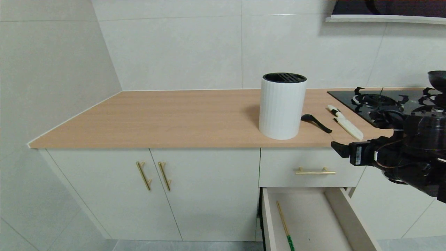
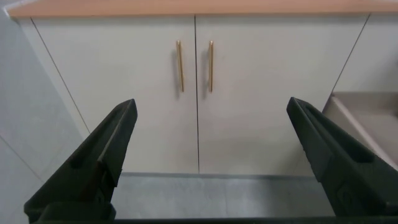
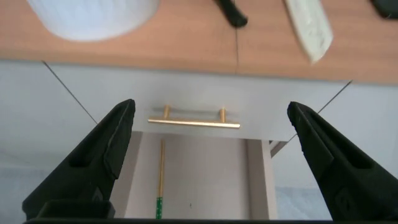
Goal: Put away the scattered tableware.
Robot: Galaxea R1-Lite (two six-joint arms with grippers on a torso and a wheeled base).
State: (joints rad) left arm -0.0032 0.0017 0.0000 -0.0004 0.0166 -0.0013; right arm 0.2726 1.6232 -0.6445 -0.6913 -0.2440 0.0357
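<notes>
White ribbed holder [image 1: 282,108], black spoon [image 1: 315,122], green-tipped chopsticks [image 1: 285,225]

Chopsticks [image 1: 283,220] run off your head view's bottom edge; drawer [image 1: 313,219] front cropped too; dark item [image 1: 437,79] at right edge is your right arm.

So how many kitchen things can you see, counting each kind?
Black spoon: 1
White knife: 1
Chopsticks, lying in the open drawer: 1 set
White holder: 1
Total: 4
</notes>
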